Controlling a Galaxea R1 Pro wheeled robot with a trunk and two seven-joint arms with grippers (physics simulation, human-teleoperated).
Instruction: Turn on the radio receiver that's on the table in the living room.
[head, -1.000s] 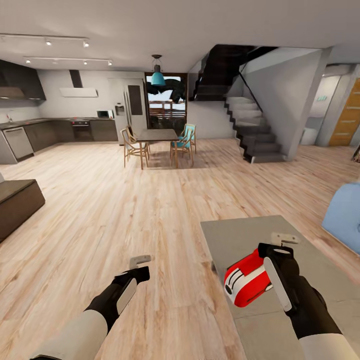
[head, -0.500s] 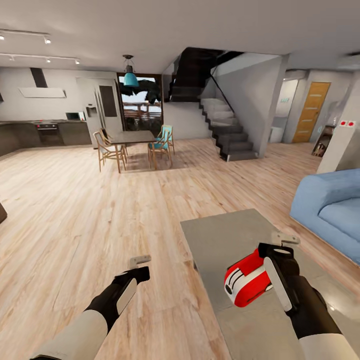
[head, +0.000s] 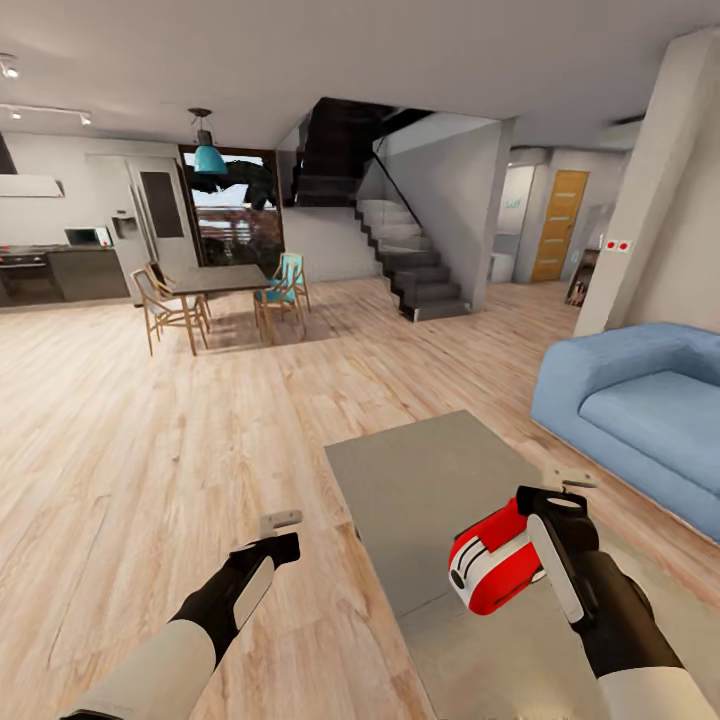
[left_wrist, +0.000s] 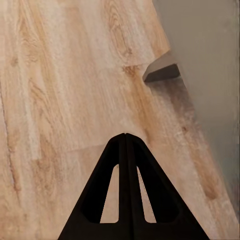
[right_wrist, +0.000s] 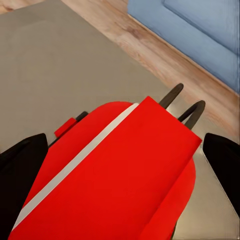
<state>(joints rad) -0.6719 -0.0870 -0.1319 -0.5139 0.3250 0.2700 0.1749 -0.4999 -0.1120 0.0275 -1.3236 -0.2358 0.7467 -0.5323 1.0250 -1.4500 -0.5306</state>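
Note:
The glossy red radio receiver (head: 492, 562), with its white band and white end panel, sits between the fingers of my right gripper (head: 548, 512), which is shut on it. It hangs over the near part of the low grey table (head: 430, 478). In the right wrist view the radio receiver (right_wrist: 117, 172) spans the space between the two dark fingers (right_wrist: 21, 167), with the table's top (right_wrist: 60, 65) beneath it. My left gripper (head: 281, 535) hovers over the wooden floor left of the table, shut with nothing in it. The left wrist view shows its fingers (left_wrist: 126, 150) pressed together, and the table's edge and leg (left_wrist: 162, 71) beyond.
A blue sofa (head: 640, 400) stands right of the table. Farther back are a dark dining table with wooden chairs (head: 215, 290), a staircase (head: 405, 255), a white pillar (head: 665, 200) and the kitchen counter (head: 60, 272). Open wooden floor (head: 150, 430) lies to the left.
The whole view has swung to the right: the kitchen slid off to the left and the blue sofa came in. Both arms and the held radio keep their places in the picture.

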